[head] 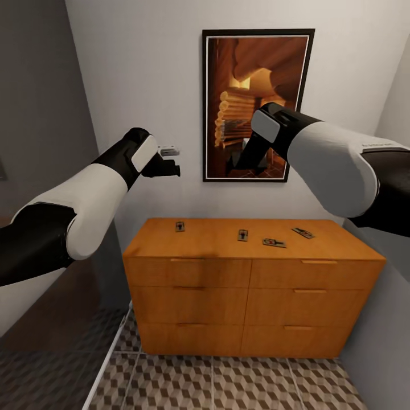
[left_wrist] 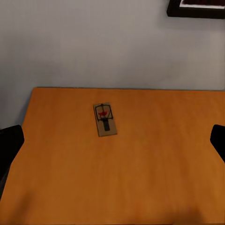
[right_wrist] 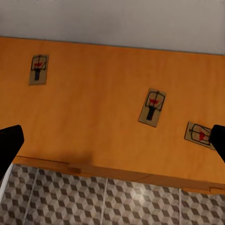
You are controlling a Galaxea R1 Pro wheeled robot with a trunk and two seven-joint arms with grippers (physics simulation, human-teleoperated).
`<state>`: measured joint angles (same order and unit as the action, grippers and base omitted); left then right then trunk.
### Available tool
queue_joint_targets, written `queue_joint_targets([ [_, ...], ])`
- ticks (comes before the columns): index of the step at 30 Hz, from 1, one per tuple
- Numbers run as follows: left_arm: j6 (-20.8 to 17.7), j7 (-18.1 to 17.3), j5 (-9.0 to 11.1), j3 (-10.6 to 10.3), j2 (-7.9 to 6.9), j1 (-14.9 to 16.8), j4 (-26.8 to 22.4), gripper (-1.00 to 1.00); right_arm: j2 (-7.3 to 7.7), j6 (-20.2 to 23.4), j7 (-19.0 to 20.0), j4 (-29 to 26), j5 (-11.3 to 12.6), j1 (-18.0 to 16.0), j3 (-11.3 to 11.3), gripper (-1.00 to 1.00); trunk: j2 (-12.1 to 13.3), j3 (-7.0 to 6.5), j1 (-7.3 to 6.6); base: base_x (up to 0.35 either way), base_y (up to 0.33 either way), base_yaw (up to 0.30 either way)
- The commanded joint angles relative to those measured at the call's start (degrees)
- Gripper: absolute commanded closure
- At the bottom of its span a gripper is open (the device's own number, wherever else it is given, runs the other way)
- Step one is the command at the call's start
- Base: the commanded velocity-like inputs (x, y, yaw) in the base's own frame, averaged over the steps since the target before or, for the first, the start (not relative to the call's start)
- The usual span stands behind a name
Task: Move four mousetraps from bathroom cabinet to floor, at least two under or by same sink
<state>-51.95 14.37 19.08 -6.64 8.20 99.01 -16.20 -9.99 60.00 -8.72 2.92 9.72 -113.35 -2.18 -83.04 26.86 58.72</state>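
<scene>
Several mousetraps lie on the top of the orange-brown cabinet (head: 228, 285): one at the left (head: 180, 226), one mid-top (head: 242, 235), one nearer the front (head: 274, 243), one at the right (head: 303, 232). My left gripper (head: 168, 162) hangs open, high above the left mousetrap (left_wrist: 105, 120). My right gripper (head: 250, 156) is open too, high over the cabinet top (right_wrist: 93, 122), looking down on three mousetraps (right_wrist: 38, 69), (right_wrist: 152, 107), (right_wrist: 199, 134). The cube-patterned bathroom floor (head: 228, 387) lies in front of the cabinet. The sink is out of view.
A dark-framed log-cabin picture (head: 257, 105) hangs on the white wall behind the cabinet. A smoked glass panel (head: 57, 319) with a pale floor rail (head: 108, 359) stands at the left. A grey wall (head: 376, 319) closes in at the cabinet's right end.
</scene>
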Motion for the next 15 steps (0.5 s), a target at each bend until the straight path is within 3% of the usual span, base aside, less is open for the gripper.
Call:
queue_joint_targets([
  [1,-0.13,0.40,0.61,-0.39,-0.03,0.04,-0.06,-1.00,-0.01,0.00,-0.60,0.10,0.46,-0.06,-0.19,-1.00,-0.04,0.07,0.01,0.112,0.006,0.000],
  [10,0.06,0.40,0.54,-0.39,0.10,0.04,0.00,-1.00,-0.01,0.00,-0.60,0.02,0.40,-0.23,0.04,-1.00,-0.04,0.07,0.01,0.188,0.021,0.000],
  [15,0.09,0.40,0.52,-0.40,0.17,0.04,0.02,-1.00,-0.01,0.00,-0.60,-0.01,0.39,-0.28,0.10,-1.00,-0.04,0.07,0.01,0.068,0.006,0.000],
])
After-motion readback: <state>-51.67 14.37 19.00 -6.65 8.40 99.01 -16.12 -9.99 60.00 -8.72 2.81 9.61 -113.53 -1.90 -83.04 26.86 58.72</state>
